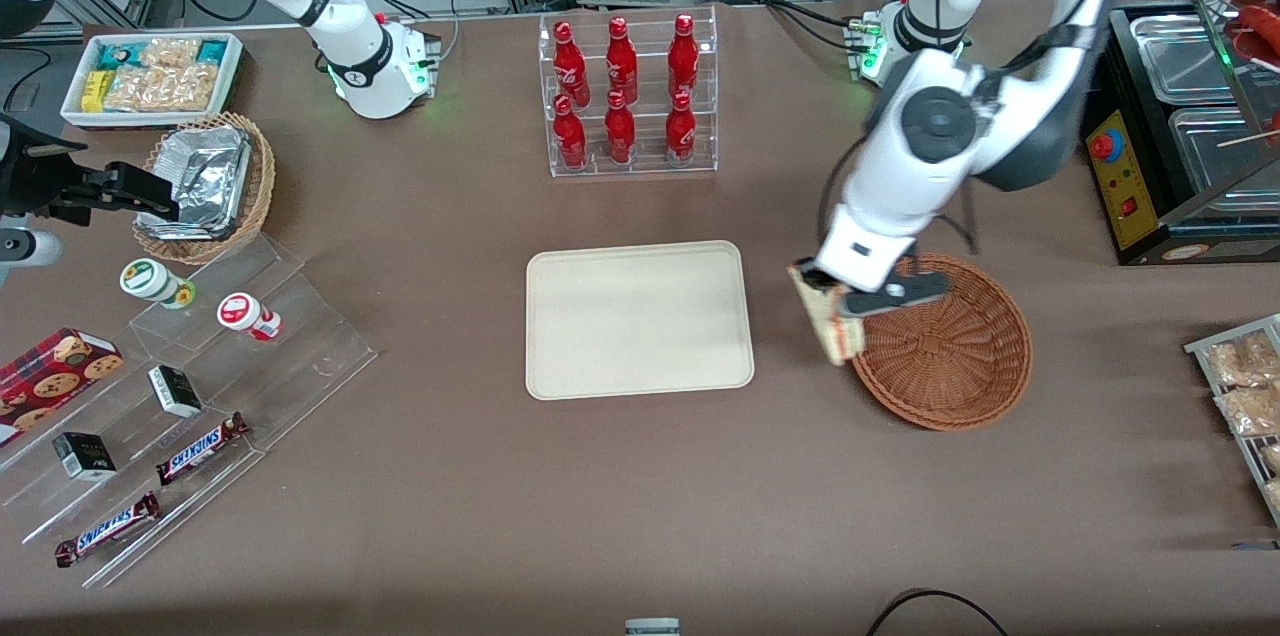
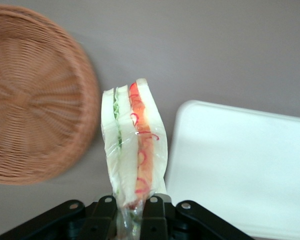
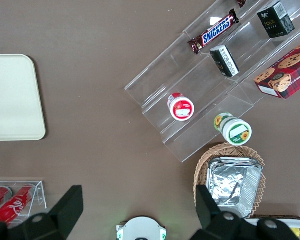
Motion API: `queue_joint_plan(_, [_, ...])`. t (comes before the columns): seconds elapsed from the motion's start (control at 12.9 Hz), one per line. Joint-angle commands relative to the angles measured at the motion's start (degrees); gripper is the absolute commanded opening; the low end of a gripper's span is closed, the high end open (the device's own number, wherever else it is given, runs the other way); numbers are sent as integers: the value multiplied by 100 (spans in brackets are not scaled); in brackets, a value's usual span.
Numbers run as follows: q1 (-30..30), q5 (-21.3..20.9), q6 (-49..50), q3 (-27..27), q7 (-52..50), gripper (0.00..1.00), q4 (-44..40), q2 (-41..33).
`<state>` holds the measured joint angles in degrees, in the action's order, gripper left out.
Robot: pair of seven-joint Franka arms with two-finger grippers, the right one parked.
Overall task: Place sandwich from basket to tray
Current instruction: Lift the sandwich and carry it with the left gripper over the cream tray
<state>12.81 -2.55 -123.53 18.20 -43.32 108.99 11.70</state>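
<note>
Nearest the wrist camera: gripper (image 2: 129, 220), jaws clamped on one end of the sandwich (image 2: 134, 147), long axis pointing straight away from the fingers. In the front view, gripper (image 1: 838, 296) and sandwich (image 1: 826, 326) in the air, above the table strip between basket (image 1: 975, 361) and tray (image 1: 640, 319), at the basket's rim. Basket with nothing in it. Tray bare, just beside the sandwich, toward the parked arm's end. Coming move, probably: short sideways carry over the tray rim, then lowering.
</note>
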Motion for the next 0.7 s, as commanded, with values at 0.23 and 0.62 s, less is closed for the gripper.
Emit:
queue_joint_plan(0.23, [1433,-991,93,-27,-1467,0,-1984,1850])
queue_joint_plan(0.62, [2129,-1494,-64,-45,-1962,0,-2840,2766])
